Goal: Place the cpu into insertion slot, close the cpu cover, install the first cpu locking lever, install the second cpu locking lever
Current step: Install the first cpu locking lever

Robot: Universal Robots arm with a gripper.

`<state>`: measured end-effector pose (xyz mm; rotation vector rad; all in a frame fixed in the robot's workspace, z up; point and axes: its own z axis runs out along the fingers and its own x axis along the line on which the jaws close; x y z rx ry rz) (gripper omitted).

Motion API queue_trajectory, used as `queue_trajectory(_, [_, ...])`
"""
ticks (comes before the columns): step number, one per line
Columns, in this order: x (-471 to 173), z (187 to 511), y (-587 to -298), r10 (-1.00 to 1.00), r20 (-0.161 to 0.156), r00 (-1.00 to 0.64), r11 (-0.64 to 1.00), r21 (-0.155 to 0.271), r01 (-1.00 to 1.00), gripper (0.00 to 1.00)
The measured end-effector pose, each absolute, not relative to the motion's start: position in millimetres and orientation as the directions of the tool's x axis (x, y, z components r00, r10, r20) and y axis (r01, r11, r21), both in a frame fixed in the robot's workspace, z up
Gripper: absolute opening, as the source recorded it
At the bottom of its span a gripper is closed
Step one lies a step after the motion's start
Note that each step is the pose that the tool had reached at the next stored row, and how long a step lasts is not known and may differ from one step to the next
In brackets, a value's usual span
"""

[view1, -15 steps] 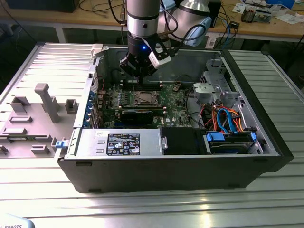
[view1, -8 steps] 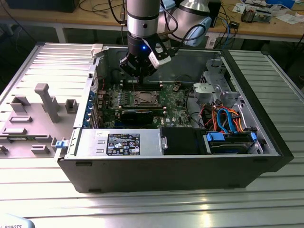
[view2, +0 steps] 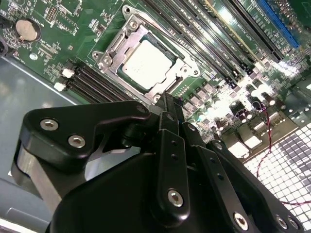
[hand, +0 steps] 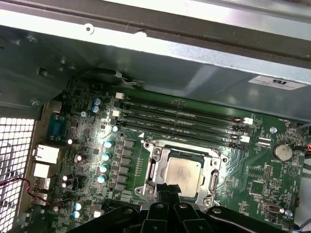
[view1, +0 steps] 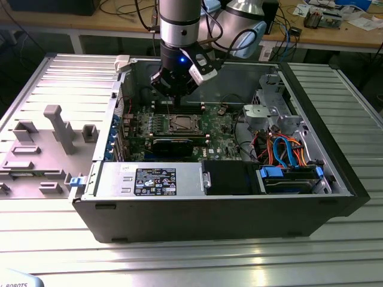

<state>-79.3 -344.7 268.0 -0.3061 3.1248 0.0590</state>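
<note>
One gripper (view2: 167, 99), black, on a Universal Robots arm, hangs inside the open computer case (view1: 209, 221); in both wrist views its jaws stand pressed together, grasping nothing, the tip just beside the near edge of the socket. One cpu (view2: 146, 63), silver-grey top, lies flat in the insertion slot of the green motherboard (hand: 262, 174); in the first wrist view it shows at (hand: 182, 172). One cpu cover (view2: 114, 51), thin silver frame, lies down around the chip, the chip showing through its window. Four black memory slots (hand: 180, 119) run just beyond the socket, with a coin cell (hand: 282, 152) off to one side. In the exterior view, a power supply (view1: 149, 179) sits at the case's near edge, and coloured cables (view1: 287, 152) at the exterior view's right, all on the ribbed metal desk (view1: 179, 257).
</note>
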Motion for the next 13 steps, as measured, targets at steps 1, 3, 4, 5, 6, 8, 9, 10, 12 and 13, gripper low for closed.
queue_trajectory(1, [-79,268,-345,-0.194,-0.005,-0.981,0.98,0.037,-0.194,0.11])
queue_trajectory(3, [-81,268,-345,-0.194,-0.005,-0.981,0.98,0.038,-0.194,0.11])
queue_trajectory(4, [-83,268,-345,-0.194,-0.005,-0.981,0.98,0.037,-0.194,0.11])
queue_trajectory(5, [-85,268,-345,-0.194,-0.005,-0.981,0.98,0.037,-0.194,0.11])
queue_trajectory(6, [-87,268,-345,-0.194,-0.005,-0.981,0.98,0.037,-0.194,0.11])
queue_trajectory(8, [-91,268,-345,-0.194,-0.005,-0.981,0.98,0.037,-0.194,0.11])
queue_trajectory(9, [-93,268,-345,-0.194,-0.005,-0.981,0.98,0.037,-0.195,0.11])
queue_trajectory(10, [-95,268,-345,-0.195,-0.005,-0.981,0.98,0.037,-0.195,0.11])
queue_trajectory(12, [-99,268,-345,-0.195,-0.006,-0.981,0.98,0.038,-0.195,0.11])
queue_trajectory(13, [-99,268,-345,-0.197,-0.006,-0.98,0.98,0.038,-0.197,0.11])
